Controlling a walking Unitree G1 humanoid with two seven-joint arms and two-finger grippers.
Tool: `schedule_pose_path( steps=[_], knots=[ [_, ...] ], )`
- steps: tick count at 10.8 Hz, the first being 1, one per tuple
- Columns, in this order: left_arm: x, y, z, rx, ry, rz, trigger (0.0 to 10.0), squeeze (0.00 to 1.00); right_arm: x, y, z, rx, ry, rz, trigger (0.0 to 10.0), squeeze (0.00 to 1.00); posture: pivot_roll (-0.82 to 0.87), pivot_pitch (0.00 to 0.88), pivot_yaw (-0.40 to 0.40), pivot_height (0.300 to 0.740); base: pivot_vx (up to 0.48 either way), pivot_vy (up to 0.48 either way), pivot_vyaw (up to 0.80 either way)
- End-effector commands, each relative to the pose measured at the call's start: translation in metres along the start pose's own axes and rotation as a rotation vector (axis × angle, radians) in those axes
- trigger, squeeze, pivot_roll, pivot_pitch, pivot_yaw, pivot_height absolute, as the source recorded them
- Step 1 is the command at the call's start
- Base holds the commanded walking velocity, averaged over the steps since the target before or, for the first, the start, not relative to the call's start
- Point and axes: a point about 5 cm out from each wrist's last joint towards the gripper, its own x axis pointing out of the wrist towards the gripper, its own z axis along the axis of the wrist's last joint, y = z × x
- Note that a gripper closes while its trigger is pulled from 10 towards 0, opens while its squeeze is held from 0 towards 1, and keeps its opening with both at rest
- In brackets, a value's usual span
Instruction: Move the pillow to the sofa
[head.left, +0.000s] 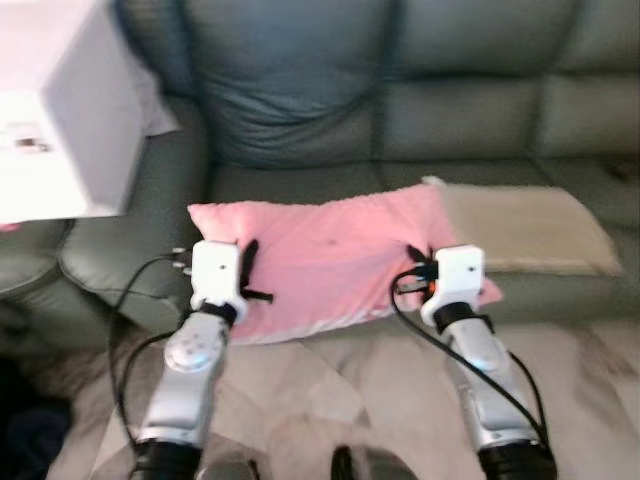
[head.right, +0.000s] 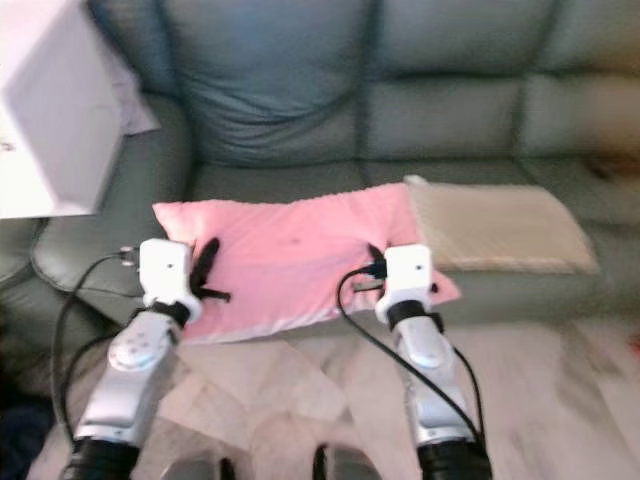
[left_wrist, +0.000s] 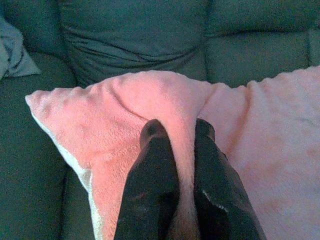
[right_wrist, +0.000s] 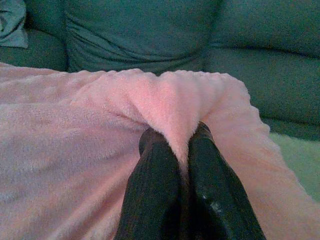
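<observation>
A pink fluffy pillow (head.left: 330, 255) is held flat at the front edge of the grey-green sofa (head.left: 400, 110), partly over its seat. My left gripper (head.left: 248, 270) is shut on the pillow's left end; in the left wrist view its fingers (left_wrist: 155, 170) pinch a fold of pink fabric (left_wrist: 125, 110). My right gripper (head.left: 420, 265) is shut on the pillow's right end, where the right wrist view shows its fingers (right_wrist: 157, 180) squeezing a ridge of the pillow (right_wrist: 75, 135).
A beige cushion (head.left: 520, 225) lies on the sofa seat, right of the pillow and touching it. A white box (head.left: 60, 110) sits on the left armrest area. Pale marbled floor (head.left: 330, 390) lies under my arms. The back cushions (head.left: 290, 80) stand behind the pillow.
</observation>
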Motion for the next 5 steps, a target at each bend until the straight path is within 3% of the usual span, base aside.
schedule_pose_path(
  steps=[1, 5],
  knots=[
    [0.0009, -0.0003, 0.0035, 0.008, -0.008, -0.008, 10.0, 0.00, 0.0015, 0.0014, 0.0069, 0.003, -0.031, 0.002, 10.0, 0.00, -0.05, 0.116, -0.032, 0.740, 0.382, 0.000, 0.00],
    [0.0015, -0.0012, 0.0035, 0.011, -0.006, -0.008, 10.0, 0.00, 0.0012, 0.0009, 0.0066, -0.003, -0.030, 0.005, 10.0, 0.00, -0.05, 0.117, -0.033, 0.740, 0.375, 0.000, 0.00]
  ],
)
